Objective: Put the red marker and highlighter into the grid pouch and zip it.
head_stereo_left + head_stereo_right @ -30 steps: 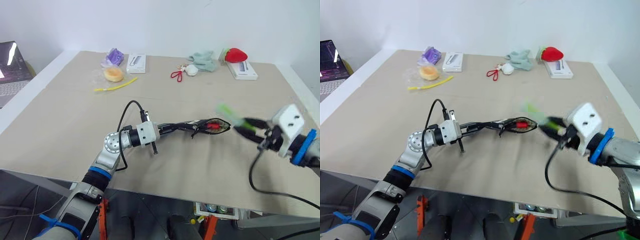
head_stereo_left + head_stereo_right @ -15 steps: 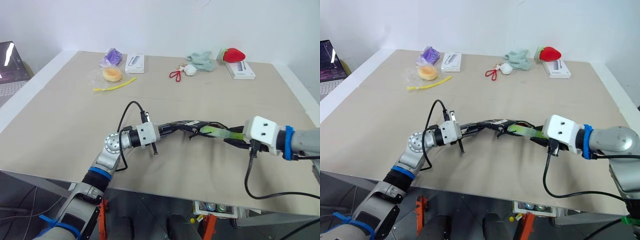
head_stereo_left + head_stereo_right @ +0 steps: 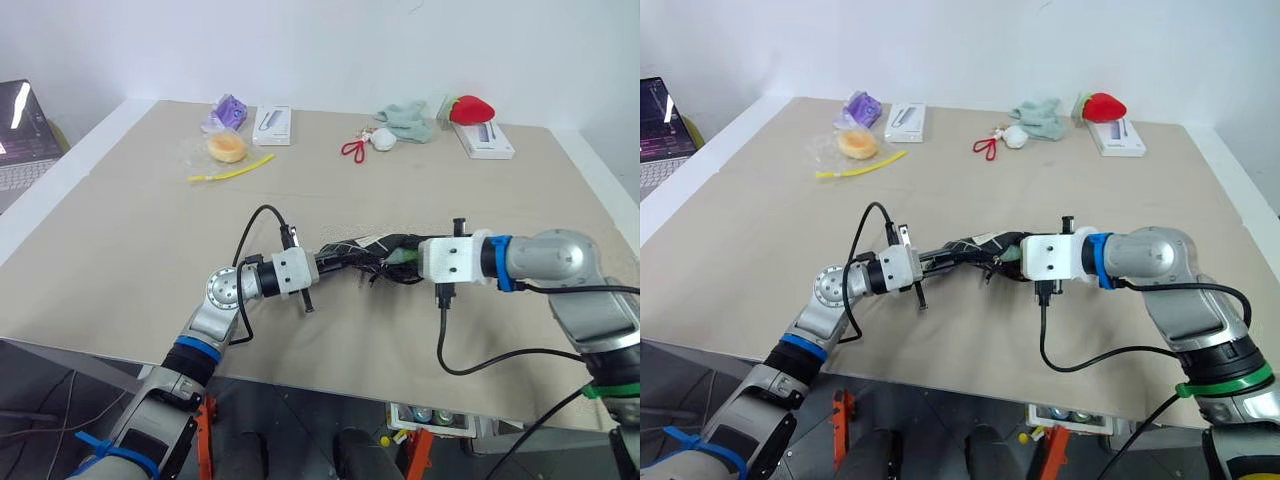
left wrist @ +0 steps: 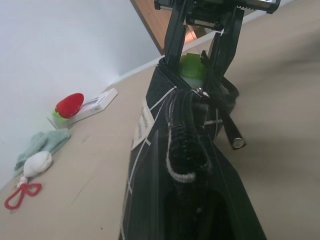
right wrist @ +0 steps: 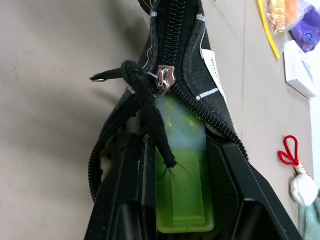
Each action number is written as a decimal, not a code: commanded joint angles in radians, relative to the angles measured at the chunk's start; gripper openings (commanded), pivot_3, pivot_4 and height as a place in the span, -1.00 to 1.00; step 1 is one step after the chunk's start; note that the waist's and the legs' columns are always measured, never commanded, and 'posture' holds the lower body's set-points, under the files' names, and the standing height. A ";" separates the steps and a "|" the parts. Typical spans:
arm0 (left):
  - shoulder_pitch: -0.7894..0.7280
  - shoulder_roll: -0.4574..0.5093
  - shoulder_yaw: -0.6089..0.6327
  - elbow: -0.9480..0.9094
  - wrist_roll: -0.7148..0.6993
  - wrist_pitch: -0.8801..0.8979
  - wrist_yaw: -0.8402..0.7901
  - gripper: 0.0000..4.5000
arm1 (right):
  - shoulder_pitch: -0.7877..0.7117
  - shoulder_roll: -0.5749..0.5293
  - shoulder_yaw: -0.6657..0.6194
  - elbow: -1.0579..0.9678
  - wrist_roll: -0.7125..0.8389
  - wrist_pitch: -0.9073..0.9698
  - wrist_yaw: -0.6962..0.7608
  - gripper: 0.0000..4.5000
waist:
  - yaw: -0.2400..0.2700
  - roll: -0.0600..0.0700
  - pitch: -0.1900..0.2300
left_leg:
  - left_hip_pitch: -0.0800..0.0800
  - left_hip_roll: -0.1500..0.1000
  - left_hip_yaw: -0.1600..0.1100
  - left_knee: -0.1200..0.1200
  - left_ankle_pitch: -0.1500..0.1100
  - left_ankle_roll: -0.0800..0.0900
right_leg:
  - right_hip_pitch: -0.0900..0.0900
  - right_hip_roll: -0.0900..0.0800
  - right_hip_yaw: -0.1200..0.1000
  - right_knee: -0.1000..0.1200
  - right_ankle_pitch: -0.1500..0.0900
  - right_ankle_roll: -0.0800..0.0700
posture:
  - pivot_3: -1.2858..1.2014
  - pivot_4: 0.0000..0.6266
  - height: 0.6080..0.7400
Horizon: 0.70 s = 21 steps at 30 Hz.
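Fingers of the right gripper (image 5: 182,220) pinch the stubby light-green highlighter (image 5: 182,185), its paler end inside the open mouth of the black white-gridded fabric pouch (image 5: 197,45). Opposite, the left gripper (image 3: 335,261) is pressed together on the pouch's far end.

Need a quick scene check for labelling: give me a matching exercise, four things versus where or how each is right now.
Things:
1. highlighter
2. grid pouch
3. strawberry toy
4. yellow strip

States:
A. lying at the table's far right, on a white box
B. held by the left gripper, zipper open
C. going into the pouch mouth, between the right gripper's jaws
D. flat on the table near the wrapped bun

Pairs: 1-C, 2-B, 3-A, 4-D
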 commanded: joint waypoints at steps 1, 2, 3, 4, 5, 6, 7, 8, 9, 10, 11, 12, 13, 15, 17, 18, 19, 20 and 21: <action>-0.009 -0.010 0.006 -0.048 -0.004 -0.006 0.014 -1.00 | -0.007 0.003 -0.049 -0.043 0.054 0.045 0.009 -0.53 | 0.000 0.000 0.000 | 0.000 0.000 0.000 0.000 0.000 0.000 | 0.000 0.000 0.000 0.000 0.000 0.000 | 0.03 -0.52 0.82; -0.007 -0.010 0.005 -0.050 -0.004 -0.005 0.015 -1.00 | -0.004 -0.002 -0.059 -0.051 0.068 0.069 0.018 -0.31 | 0.000 0.000 0.000 | 0.000 0.000 0.000 0.000 0.000 0.000 | 0.000 0.000 0.000 0.000 0.000 0.000 | 0.03 -0.52 0.82; -0.006 -0.011 0.004 -0.053 -0.005 -0.004 0.015 -1.00 | -0.002 -0.006 -0.064 -0.057 0.075 0.083 0.024 -0.08 | 0.001 0.000 0.000 | 0.000 0.000 0.000 0.000 0.000 0.000 | 0.000 0.000 0.000 0.000 0.000 -0.001 | 0.03 -0.52 0.82; -0.005 -0.012 0.003 -0.054 -0.005 -0.003 0.015 -1.00 | 0.000 -0.010 -0.067 -0.061 0.076 0.090 0.028 0.06 | 0.000 0.000 0.000 | 0.000 0.000 0.000 0.000 0.000 0.000 | 0.000 0.000 0.000 0.000 0.001 -0.001 | 0.03 -0.52 0.82; -0.005 -0.013 0.002 -0.053 -0.005 -0.003 0.016 -1.00 | 0.003 -0.014 -0.068 -0.063 0.077 0.094 0.029 0.26 | 0.000 0.000 0.000 | 0.000 0.000 0.000 0.000 0.000 0.000 | 0.000 0.000 0.000 0.000 0.001 -0.001 | 0.03 -0.52 0.82; -0.005 -0.015 0.002 -0.052 -0.004 -0.003 0.016 -1.00 | 0.006 -0.017 -0.069 -0.066 0.077 0.099 0.030 0.45 | 0.001 0.000 0.000 | 0.000 0.000 0.000 0.000 0.000 0.000 | 0.000 0.000 0.000 0.000 0.001 -0.001 | 0.03 -0.52 0.82; -0.007 -0.016 0.001 -0.050 -0.004 -0.003 0.015 -1.00 | 0.011 -0.019 -0.070 -0.071 0.080 0.111 0.034 0.61 | 0.000 0.000 0.000 | 0.000 0.000 0.000 0.000 0.000 0.000 | 0.000 0.000 0.000 0.000 0.001 -0.001 | 0.03 -0.52 0.82; -0.010 -0.018 0.002 -0.047 -0.004 -0.004 0.015 -1.00 | 0.013 -0.019 -0.071 -0.076 0.082 0.122 0.035 0.84 | 0.000 0.000 0.000 | 0.000 0.000 0.000 0.000 0.000 0.000 | 0.000 0.000 0.000 0.000 0.001 -0.001 | 0.03 -0.52 0.82; -0.012 -0.019 0.002 -0.045 -0.004 -0.004 0.014 -1.00 | 0.016 -0.020 -0.074 -0.081 0.087 0.132 0.036 0.93 | 0.000 0.000 0.000 | 0.000 0.000 0.000 0.000 0.000 0.000 | 0.000 0.000 0.000 0.001 0.001 -0.001 | 0.03 -0.52 0.82; -0.014 -0.019 0.002 -0.044 -0.004 -0.005 0.014 -1.00 | 0.020 -0.022 -0.081 -0.090 0.096 0.144 0.037 0.93 | 0.000 0.000 0.000 | 0.000 0.000 0.000 0.000 0.000 0.000 | 0.000 0.000 0.000 0.001 0.001 -0.001 | 0.03 -0.52 0.82; -0.016 -0.019 0.003 -0.042 -0.004 -0.005 0.013 -1.00 | 0.024 -0.026 -0.090 -0.099 0.108 0.158 0.042 0.93 | 0.000 0.000 0.000 | 0.000 0.000 0.000 0.000 0.000 0.000 | 0.000 0.000 0.000 0.001 0.001 -0.001 | 0.03 -0.52 0.82; -0.016 -0.019 0.003 -0.041 -0.004 -0.006 0.012 -1.00 | 0.027 -0.030 -0.104 -0.109 0.126 0.176 0.047 0.93 | 0.000 0.000 0.000 | 0.000 0.000 -0.001 0.000 0.000 0.000 | 0.000 0.000 -0.001 0.001 0.001 -0.001 | 0.03 -0.52 0.82; -0.017 -0.018 0.003 -0.041 -0.004 -0.005 0.012 -1.00 | 0.029 -0.035 -0.120 -0.117 0.145 0.193 0.052 0.93 | 0.001 0.000 0.000 | 0.000 0.000 -0.001 0.000 0.000 0.000 | 0.000 0.000 0.000 0.001 0.001 -0.001 | 0.03 -0.52 0.82; -0.015 -0.017 0.004 -0.041 -0.004 -0.005 0.010 -1.00 | 0.028 -0.040 -0.160 -0.128 0.188 0.235 0.054 0.93 | 0.001 0.000 0.000 | 0.000 0.000 0.000 0.000 0.000 0.000 | 0.000 0.000 0.000 0.001 0.001 -0.001 | 0.03 -0.52 0.82; -0.013 -0.016 0.003 -0.044 -0.004 -0.004 0.010 -1.00 | 0.020 -0.041 -0.209 -0.136 0.246 0.287 0.056 0.93 | 0.001 0.000 0.000 | 0.000 0.000 0.000 0.000 0.000 0.000 | 0.000 0.000 0.000 0.001 0.001 -0.001 | 0.03 -0.52 0.82; -0.011 -0.016 0.003 -0.046 -0.003 -0.002 0.010 -1.00 | 0.016 -0.044 -0.237 -0.145 0.287 0.331 0.059 0.93 | 0.001 0.000 0.000 | 0.000 0.000 0.000 0.000 0.000 0.000 | 0.000 0.000 0.000 0.001 0.001 -0.001 | 0.03 -0.52 0.82; -0.010 -0.015 0.002 -0.047 -0.003 -0.002 0.010 -1.00 | 0.012 -0.049 -0.266 -0.155 0.327 0.369 0.067 0.93 | 0.001 0.000 0.000 | 0.000 0.000 -0.001 0.000 0.000 0.000 | 0.000 0.000 -0.001 0.001 0.001 -0.001 | 0.03 -0.52 0.82; -0.009 -0.015 0.002 -0.048 -0.003 -0.001 0.010 -1.00 | 0.010 -0.056 -0.288 -0.165 0.361 0.405 0.073 0.93 | 0.000 0.000 0.000 | 0.000 0.000 -0.001 0.000 0.000 0.000 | 0.000 0.000 -0.001 0.001 0.001 -0.001 | 0.03 -0.52 0.82; -0.008 -0.015 0.002 -0.049 -0.004 0.001 0.010 -1.00 | 0.008 -0.062 -0.308 -0.176 0.393 0.433 0.076 0.93 | 0.000 0.000 0.000 | 0.000 0.000 -0.001 0.000 0.000 0.000 | 0.000 0.000 -0.001 0.001 0.001 -0.001 | 0.03 -0.52 0.82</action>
